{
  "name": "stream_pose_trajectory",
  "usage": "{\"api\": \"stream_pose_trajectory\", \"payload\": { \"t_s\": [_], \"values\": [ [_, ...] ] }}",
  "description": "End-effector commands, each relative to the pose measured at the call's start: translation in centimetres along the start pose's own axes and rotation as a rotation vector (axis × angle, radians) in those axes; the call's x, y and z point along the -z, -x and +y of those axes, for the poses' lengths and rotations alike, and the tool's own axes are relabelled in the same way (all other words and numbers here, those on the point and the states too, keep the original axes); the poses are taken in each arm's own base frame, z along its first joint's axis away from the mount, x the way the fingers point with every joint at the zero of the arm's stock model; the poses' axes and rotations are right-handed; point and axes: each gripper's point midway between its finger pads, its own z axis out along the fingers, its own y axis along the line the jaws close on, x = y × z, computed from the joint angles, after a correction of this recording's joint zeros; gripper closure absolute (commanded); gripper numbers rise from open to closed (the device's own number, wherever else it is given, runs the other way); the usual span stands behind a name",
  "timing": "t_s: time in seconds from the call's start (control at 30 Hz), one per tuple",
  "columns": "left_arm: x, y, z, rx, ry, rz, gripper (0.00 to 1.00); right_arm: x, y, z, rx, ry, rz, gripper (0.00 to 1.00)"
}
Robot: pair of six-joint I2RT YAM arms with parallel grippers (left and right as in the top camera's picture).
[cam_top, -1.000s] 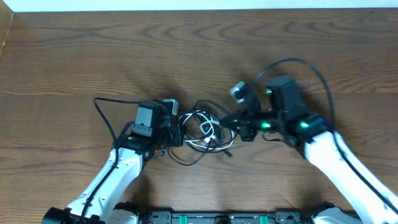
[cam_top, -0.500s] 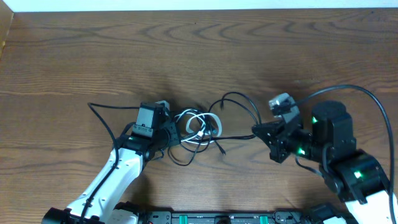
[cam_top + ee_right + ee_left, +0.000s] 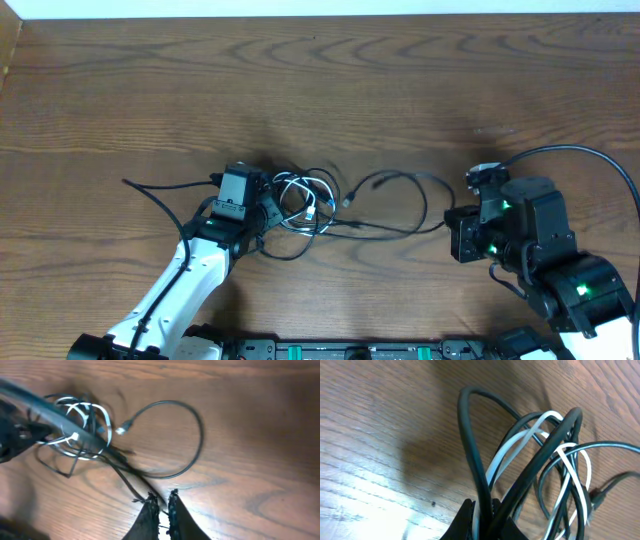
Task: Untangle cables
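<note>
Our left gripper [image 3: 481, 504] is pressed shut, pinching the black cables [image 3: 470, 445] where they rise from between its fingers, with the white cable [image 3: 506, 451] running in beside them. Just ahead, these strands cross and knot into loops on the table [image 3: 365, 425]. Our right gripper [image 3: 161, 497] has its fingers almost together, and one black strand [image 3: 125, 476] reaches their tips; we cannot tell whether it is gripped. Ahead lies an open loop [image 3: 200, 430] ending in a small plug [image 3: 121, 430], and the knot lies beyond, to the left.
</note>
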Motion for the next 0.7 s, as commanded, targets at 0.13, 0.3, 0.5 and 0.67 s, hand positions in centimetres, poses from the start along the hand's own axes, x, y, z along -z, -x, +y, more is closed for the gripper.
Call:
{"api": "stream_pose_trajectory", "payload": {
  "t_s": [0.13, 0.3, 0.5, 0.67],
  "values": [
    [0.0, 0.6, 0.7, 0.022, 0.036, -0.032, 0.92, -1.3, 0.0, -1.1, -0.109, -0.062, 0.047, 0.83],
    [0.0, 0.6, 0.8, 0.019, 0.036, -0.031, 0.92, -3.0, -0.8, -0.9, -0.175, -0.055, 0.132, 0.8],
    [0.0, -0.5, -1.2, -0.131, -0.07, 0.038, 0.92, -5.7, -2.1, 1.0, -0.166, 0.021, 0.252, 0.77],
    [0.9, -2.9, -4.8, -0.409, -0.308, 0.139, 0.92, -8.1, -2.4, 3.1, -0.128, 0.086, 0.304, 0.77]
  ]
}}
